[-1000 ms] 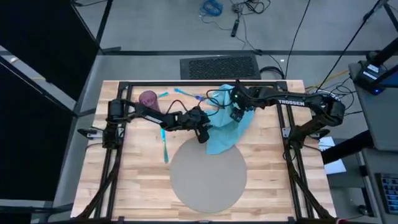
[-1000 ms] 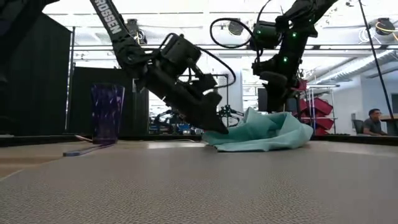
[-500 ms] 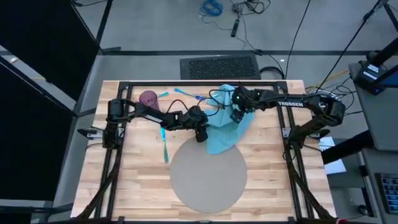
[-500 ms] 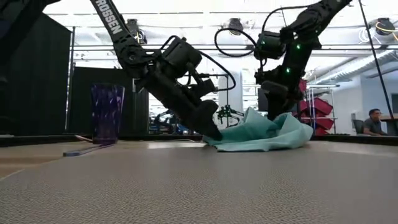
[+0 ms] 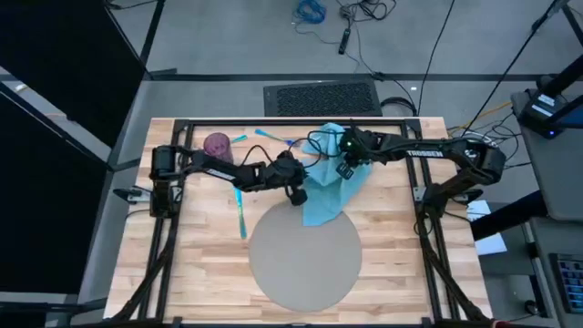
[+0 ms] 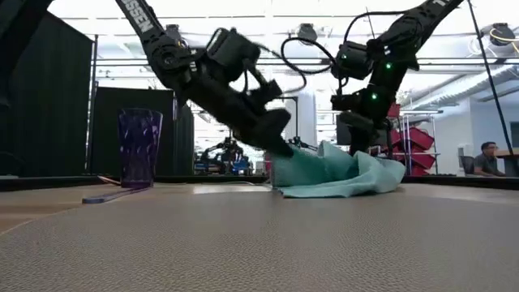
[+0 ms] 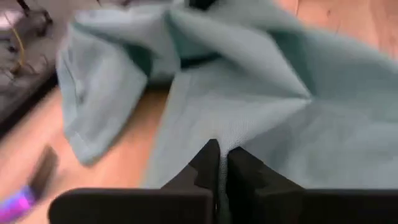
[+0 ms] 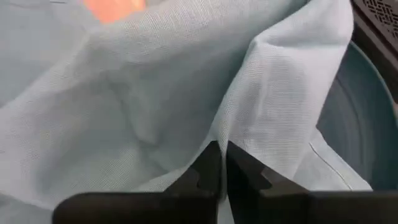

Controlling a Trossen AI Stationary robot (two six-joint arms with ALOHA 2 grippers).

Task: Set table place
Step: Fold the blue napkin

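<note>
A teal cloth (image 5: 328, 196) lies crumpled on the wooden table (image 5: 196, 264), just beyond the round grey place (image 5: 303, 255). My left gripper (image 5: 298, 193) is shut on the cloth's left edge and holds it raised above the table (image 6: 281, 148). My right gripper (image 5: 347, 169) is shut on the cloth's far, upper part. A dark teal plate (image 8: 354, 118) shows under the cloth in the right wrist view. My left gripper pinches the cloth at its left edge (image 7: 219, 134) between the two fingers, slanting down from the table's left. That edge is lifted (image 6: 280, 154); the rest of the cloth lies on the table. One layer or several, I cannot tell. My right gripper pinches a raised fold of the cloth (image 8: 219, 134) between its two fingers, coming from above. The cloth spreads slack around the fingers and lies on the plate and the table.
A purple cup (image 5: 217, 144) stands at the far left, with blue cutlery pieces (image 5: 241, 214) on the wood beside and behind the left arm. Black frame bars (image 5: 273, 122) run along the table's far edge and sides.
My left gripper has risen from the table, taking the cloth's left edge up with it; the rest of the cloth stays down. My right gripper has come down a little onto the cloth's far part.
</note>
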